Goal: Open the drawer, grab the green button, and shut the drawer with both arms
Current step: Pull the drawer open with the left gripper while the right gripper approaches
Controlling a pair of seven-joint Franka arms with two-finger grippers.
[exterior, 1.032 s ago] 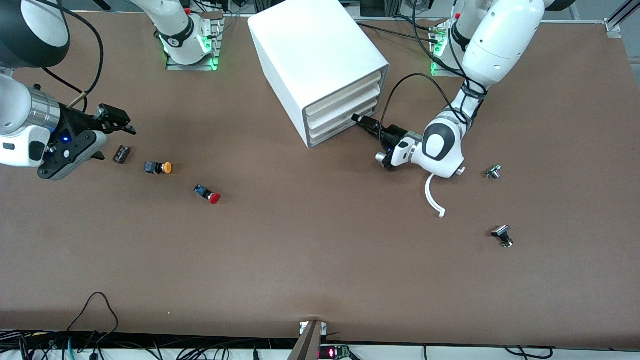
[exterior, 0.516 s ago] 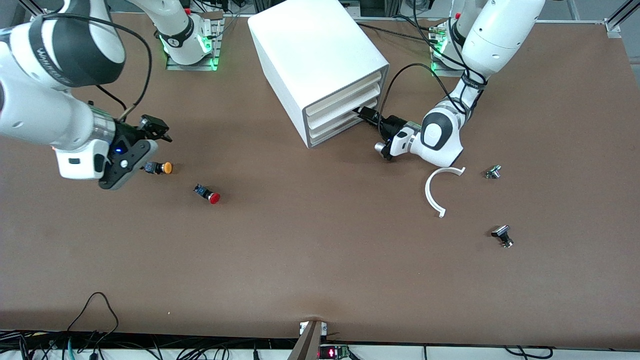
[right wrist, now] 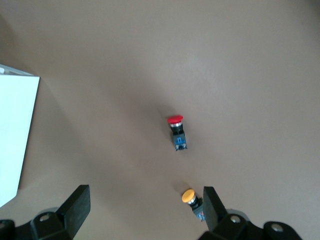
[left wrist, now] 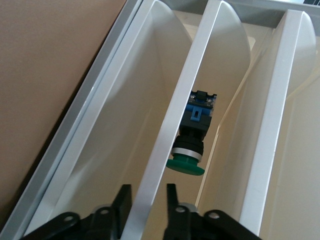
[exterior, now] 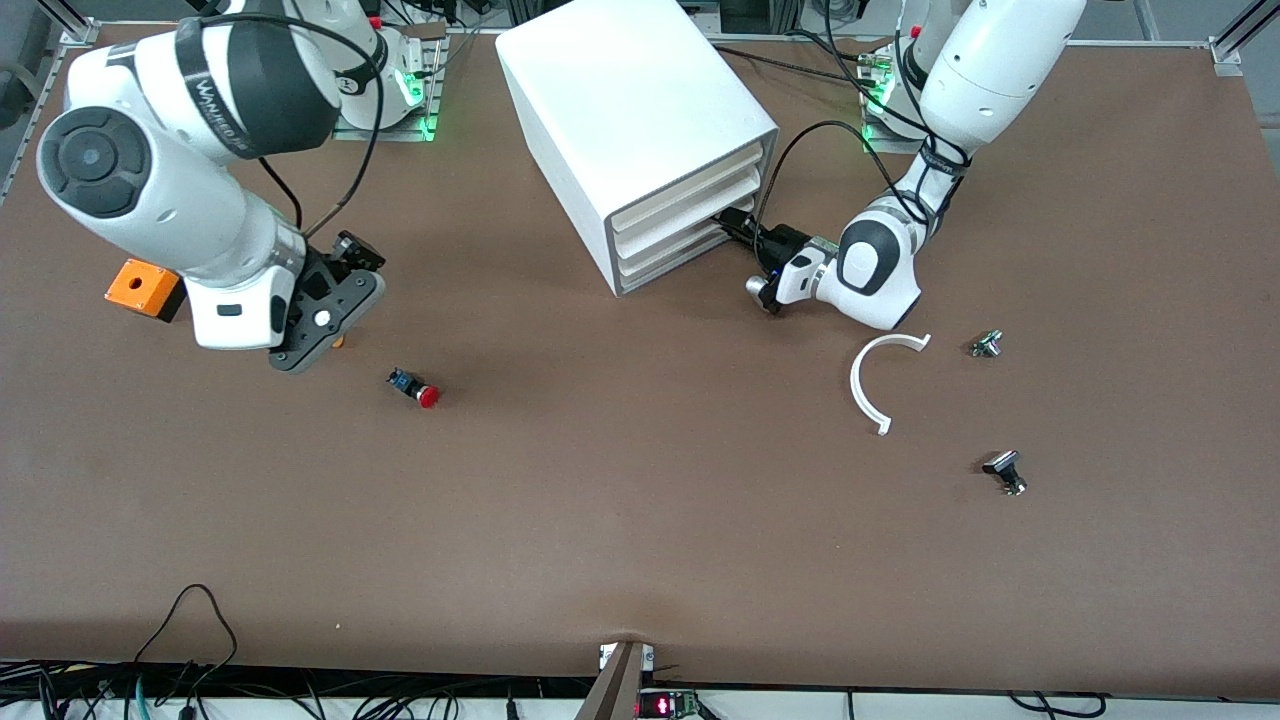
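Observation:
The white cabinet (exterior: 630,110) stands at the table's back middle, its three drawers pushed in. My left gripper (exterior: 728,225) is at the front of the middle drawer. In the left wrist view the left gripper (left wrist: 148,189) is open, and its fingers (left wrist: 172,200) straddle the drawer's lip (left wrist: 190,100) closely, a thin gap still showing. The green button (left wrist: 186,165) lies inside, just past that lip. My right gripper (exterior: 352,262) hangs open over the table near the orange-capped button (right wrist: 188,196), holding nothing (right wrist: 145,195).
A red-capped button (exterior: 420,390) lies nearer the front camera than the cabinet. A white curved strip (exterior: 868,385) and two small metal parts (exterior: 987,343) (exterior: 1005,472) lie toward the left arm's end. An orange block (exterior: 140,287) shows by the right arm's wrist.
The right arm has swung in toward the table's middle, coming over the orange-capped button. The left gripper has moved onto the drawer's lip and its fingers have narrowed.

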